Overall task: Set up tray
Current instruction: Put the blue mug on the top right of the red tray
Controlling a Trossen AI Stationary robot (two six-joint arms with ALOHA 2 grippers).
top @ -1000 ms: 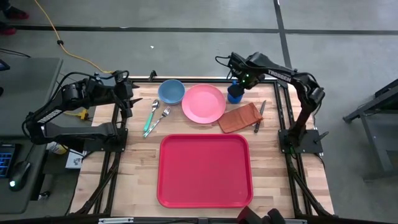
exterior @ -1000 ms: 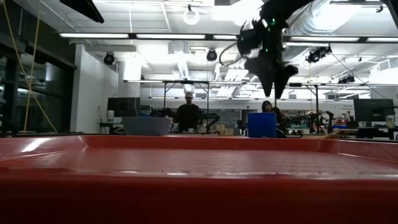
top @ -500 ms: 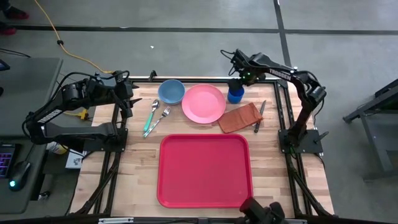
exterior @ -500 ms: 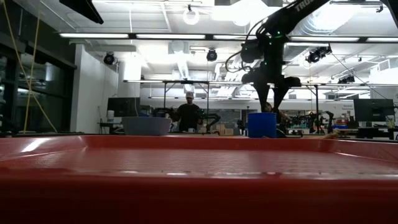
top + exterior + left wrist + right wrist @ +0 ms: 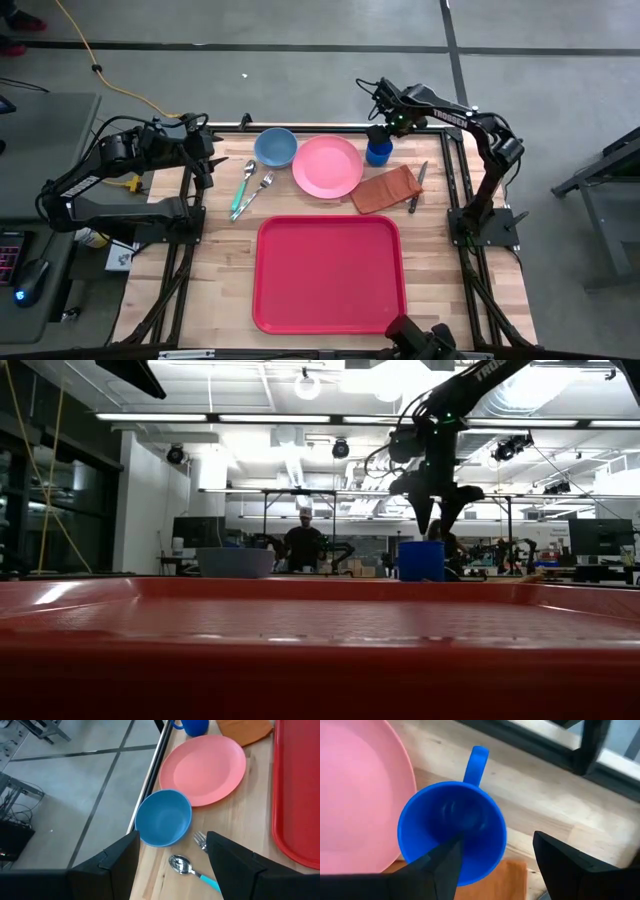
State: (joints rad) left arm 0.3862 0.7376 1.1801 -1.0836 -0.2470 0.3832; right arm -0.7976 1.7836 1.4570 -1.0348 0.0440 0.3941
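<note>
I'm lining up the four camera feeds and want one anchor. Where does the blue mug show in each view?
High view: blue mug at the table's far edge, under the right gripper.
Low view: right of centre, beyond the tray's far rim.
Left wrist view: cut off at the top edge.
Right wrist view: centre, seen from above.
Shared landmark in all but the low view: the pink plate beside it.

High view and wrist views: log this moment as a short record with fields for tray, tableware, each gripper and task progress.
tray: red tray, bare, at the table's near middle
tableware behind tray: blue bowl, pink plate, blue mug, orange napkin, knife, spoon and fork
right gripper: open, right above the mug, one of its fingers over the mug's mouth
left gripper: open, at the table's left edge, holding nothing
progress: nothing on the tray yet
</note>
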